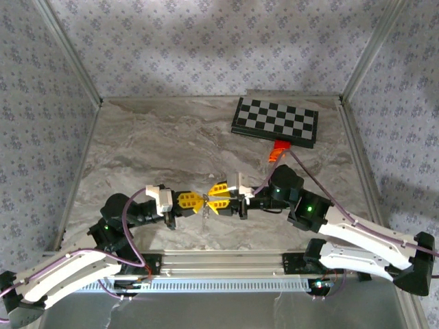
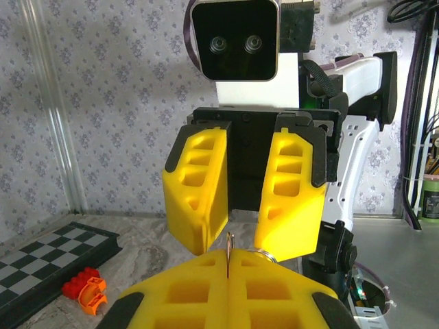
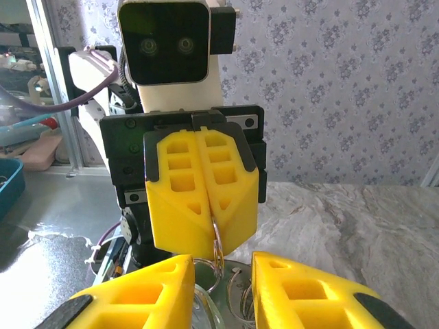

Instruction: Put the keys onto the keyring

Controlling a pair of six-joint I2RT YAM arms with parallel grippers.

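So our left gripper (image 3: 209, 241) has its yellow fingers pressed right together, pinching the keyring (image 3: 217, 250) at the very tips. It's a thin pale metal loop, held edge-on and sticking out past them. Nose to nose with it sits the right gripper (image 2: 241, 243), jaws partway apart with one finger on each side of the ring. We can't see either of the right gripper's pads actually touching it. The left fingers cover part of the loop. More wire loops sit just under the right fingers, but they're blurred and we can't pick out a key among them.

Both arms reach inward from their bases, elbows out, fingers pointed straight at each other above the table (image 1: 164, 144). The fingers are chunky yellow plastic wedges with cut-out pockets, on black mounts.

Further out, behind the right gripper's wrist, there's a small orange block (image 1: 278, 152), and just beyond that a black-and-white chequerboard (image 1: 276, 122). The tabletop's a grey marble pattern — the walls are floral paper.
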